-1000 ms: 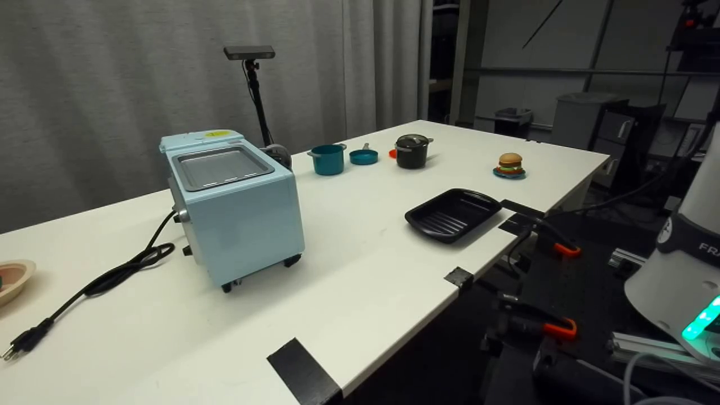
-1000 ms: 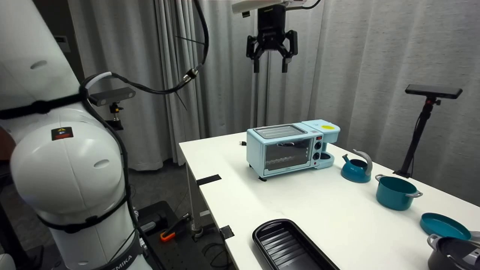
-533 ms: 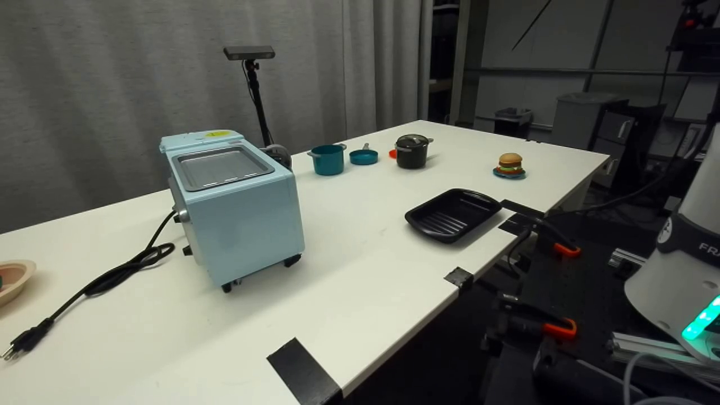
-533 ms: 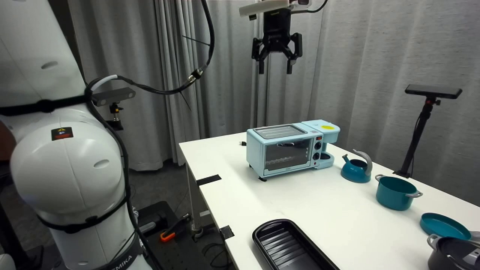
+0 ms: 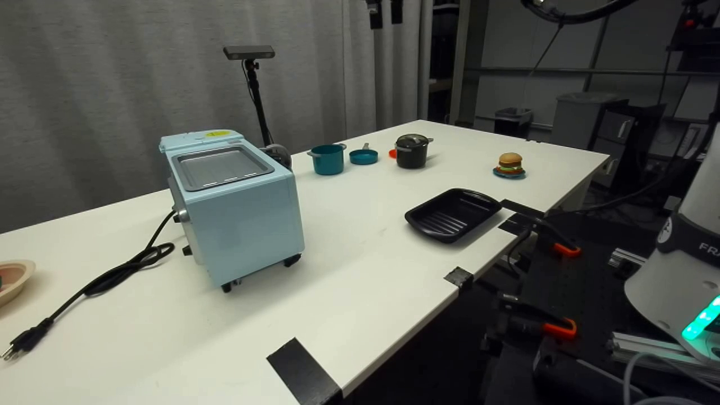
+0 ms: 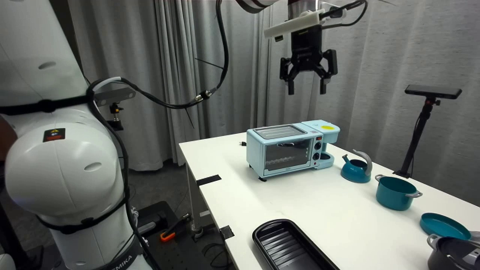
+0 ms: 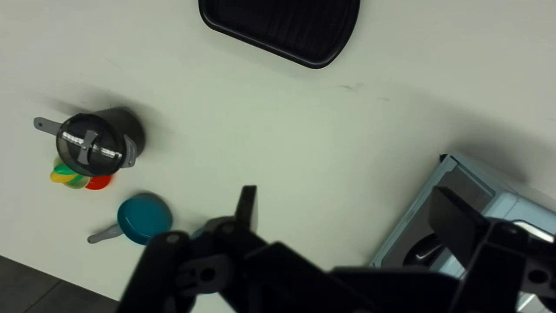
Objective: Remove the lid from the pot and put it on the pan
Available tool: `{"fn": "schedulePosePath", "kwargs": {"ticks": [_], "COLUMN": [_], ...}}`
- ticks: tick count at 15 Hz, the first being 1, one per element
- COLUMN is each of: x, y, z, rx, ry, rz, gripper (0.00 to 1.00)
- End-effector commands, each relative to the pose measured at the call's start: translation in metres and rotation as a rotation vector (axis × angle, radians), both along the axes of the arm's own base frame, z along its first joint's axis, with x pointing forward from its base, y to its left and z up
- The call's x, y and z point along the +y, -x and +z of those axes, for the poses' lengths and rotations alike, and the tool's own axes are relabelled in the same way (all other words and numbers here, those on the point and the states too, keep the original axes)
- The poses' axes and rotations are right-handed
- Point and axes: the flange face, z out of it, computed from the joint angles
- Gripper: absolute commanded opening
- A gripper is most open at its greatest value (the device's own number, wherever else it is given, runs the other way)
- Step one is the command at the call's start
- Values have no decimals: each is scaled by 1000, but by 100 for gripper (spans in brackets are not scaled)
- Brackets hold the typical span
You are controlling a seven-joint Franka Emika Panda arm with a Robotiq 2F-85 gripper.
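The dark pot stands on the white table in both exterior views and at the left of the wrist view. A dark see-through lid with a grey handle sits on it; the lid also shows in both exterior views. The teal pan with a grey handle lies beside the pot, also in both exterior views. My gripper is open and empty, high above the table and apart from the pot. Its fingers spread wide in the wrist view.
A light blue oven stands on the table, with a teal kettle and a teal pot nearby. A black tray lies near the table's edge. A toy burger is farther along. Colourful pieces lie by the dark pot.
My gripper has moved right and down in an exterior view, and its fingertips have come into view at the top of an exterior view. It stays open. The objects have not moved.
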Motion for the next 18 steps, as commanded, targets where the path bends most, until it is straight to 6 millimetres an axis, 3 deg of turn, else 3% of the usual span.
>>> {"fn": "schedulePosePath", "kwargs": {"ticks": [1,6,10,14,18], "x": [-56,-145,-196,-227,-243], "y": [5,3,-8,-26,-45], "z": [-32,-69,-88,-97,-98], "rx": [-31,-55,-96,-123,-138], "ry": [23,34,59,83,101], "rz": [-110,-259,-343,-400,-447], "gripper": [100,100,100,100,100]}}
